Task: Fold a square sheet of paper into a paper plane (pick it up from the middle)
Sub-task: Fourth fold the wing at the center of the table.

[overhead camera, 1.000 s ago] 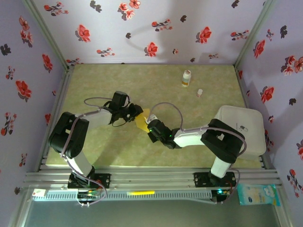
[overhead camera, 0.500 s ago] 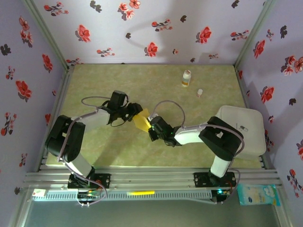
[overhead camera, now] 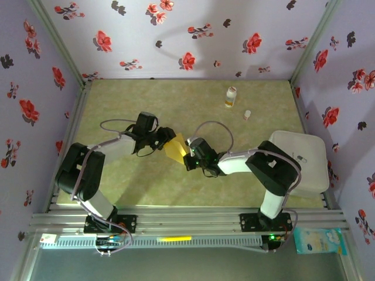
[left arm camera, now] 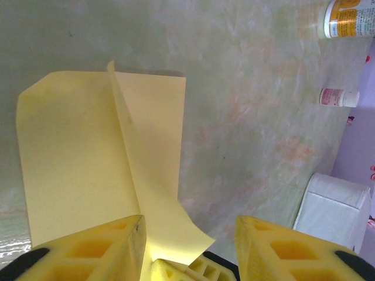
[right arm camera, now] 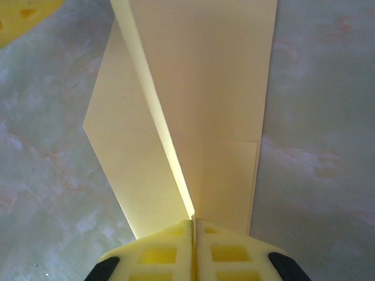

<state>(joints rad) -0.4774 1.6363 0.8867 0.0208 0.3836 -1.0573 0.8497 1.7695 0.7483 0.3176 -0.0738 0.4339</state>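
Pinching the raised centre crease of the mustard-yellow creased sheet of paper [right arm camera: 199,88], the right tool [right arm camera: 193,231] has its jaws pressed flat together on the fold. The sheet lies near the middle of the green marbled counter [overhead camera: 135,105], its flaps spreading either side of the ridge. At the sheet's 10 o'clock in the top view, the left tool [overhead camera: 167,137] stands with jaws apart, gripping nothing, a paper corner lying between its fingers [left arm camera: 111,246]. A small white-and-orange bottle [overhead camera: 231,96] stands at the sheet's 1 o'clock.
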